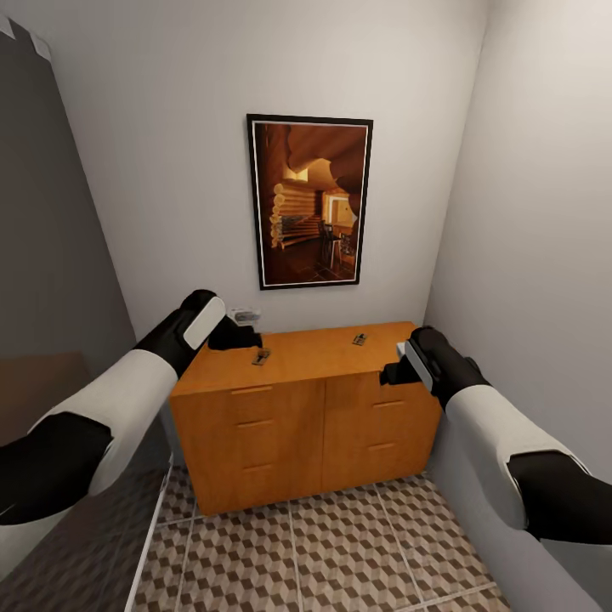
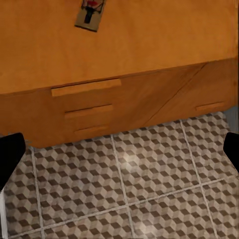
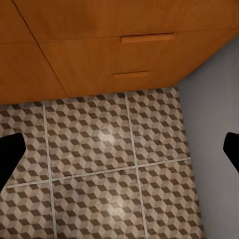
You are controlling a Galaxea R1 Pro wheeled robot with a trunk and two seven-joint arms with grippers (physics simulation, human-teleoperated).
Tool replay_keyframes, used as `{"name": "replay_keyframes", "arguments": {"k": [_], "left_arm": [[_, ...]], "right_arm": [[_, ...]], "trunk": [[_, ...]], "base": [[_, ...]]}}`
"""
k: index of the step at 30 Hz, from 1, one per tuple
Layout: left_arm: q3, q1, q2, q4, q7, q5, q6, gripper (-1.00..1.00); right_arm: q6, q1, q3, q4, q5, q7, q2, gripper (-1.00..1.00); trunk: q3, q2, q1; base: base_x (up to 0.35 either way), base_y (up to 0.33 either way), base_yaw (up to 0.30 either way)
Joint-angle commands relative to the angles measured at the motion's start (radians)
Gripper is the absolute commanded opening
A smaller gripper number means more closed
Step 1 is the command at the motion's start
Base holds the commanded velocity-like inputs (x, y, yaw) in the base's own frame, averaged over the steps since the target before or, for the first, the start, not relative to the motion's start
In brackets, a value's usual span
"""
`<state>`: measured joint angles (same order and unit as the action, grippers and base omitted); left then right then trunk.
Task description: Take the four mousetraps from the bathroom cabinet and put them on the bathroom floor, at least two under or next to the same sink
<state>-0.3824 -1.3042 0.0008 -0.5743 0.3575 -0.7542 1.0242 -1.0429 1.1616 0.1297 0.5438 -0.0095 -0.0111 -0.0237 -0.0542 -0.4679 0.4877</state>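
Both pairs of jaws stand wide apart and hold nothing: the left gripper point(image 2: 119, 152) and the right gripper point(image 3: 119, 149) each show dark fingertips at the far edges of their wrist views, with the bathroom floor point(image 3: 99, 164) between them. Just beyond the left jaws lies a mousetrap point(image 2: 91, 14) on the top of the cabinet point(image 1: 306, 408); a second mousetrap point(image 1: 359, 339) sits further along the top, nearer the right jaws. My worry: the traps are thin and flat, so a shallow approach may push one along the wood or off the edge.
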Motion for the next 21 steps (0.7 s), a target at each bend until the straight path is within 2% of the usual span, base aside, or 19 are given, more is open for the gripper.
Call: {"name": "replay_keyframes", "arguments": {"k": [1, 2, 6, 7, 12, 21], "left_arm": [[-0.005, -0.006, 0.001, 0.002, 0.002, -0.010, 0.002, 1.00], [-0.062, -0.018, 0.004, 0.008, -0.065, -0.004, 0.000, 1.00], [-0.114, -0.021, 0.011, 0.013, -0.143, -0.001, -0.005, 1.00], [-0.138, -0.022, 0.023, 0.037, -0.224, 0.003, -0.022, 1.00], [-0.149, -0.022, 0.030, 0.091, -0.283, 0.018, -0.050, 1.00], [-0.155, -0.023, 0.030, 0.132, -0.317, 0.052, -0.074, 1.00]], "right_arm": [[-0.004, 0.004, 0.007, 0.001, -0.001, -0.001, -0.001, 1.00], [-0.004, 0.015, 0.007, 0.001, -0.001, -0.001, 0.000, 1.00], [-0.004, 0.024, 0.007, 0.001, -0.001, -0.002, 0.002, 1.00], [-0.004, 0.032, 0.008, 0.001, -0.001, -0.002, 0.010, 1.00], [-0.004, 0.036, 0.008, 0.001, -0.001, -0.002, 0.022, 1.00], [-0.004, 0.038, 0.009, 0.001, -0.001, -0.002, 0.030, 1.00]], "trunk": [[-0.002, -0.002, 0.001], [-0.002, -0.002, 0.001], [-0.002, -0.002, 0.001], [-0.002, -0.002, 0.001], [-0.002, -0.002, 0.001], [-0.002, -0.002, 0.001]], "base": [[0.000, 0.000, 0.000], [0.000, 0.000, 0.000], [0.000, 0.000, 0.000], [0.000, 0.000, 0.000], [0.000, 0.000, 0.000], [0.000, 0.000, 0.000]]}}
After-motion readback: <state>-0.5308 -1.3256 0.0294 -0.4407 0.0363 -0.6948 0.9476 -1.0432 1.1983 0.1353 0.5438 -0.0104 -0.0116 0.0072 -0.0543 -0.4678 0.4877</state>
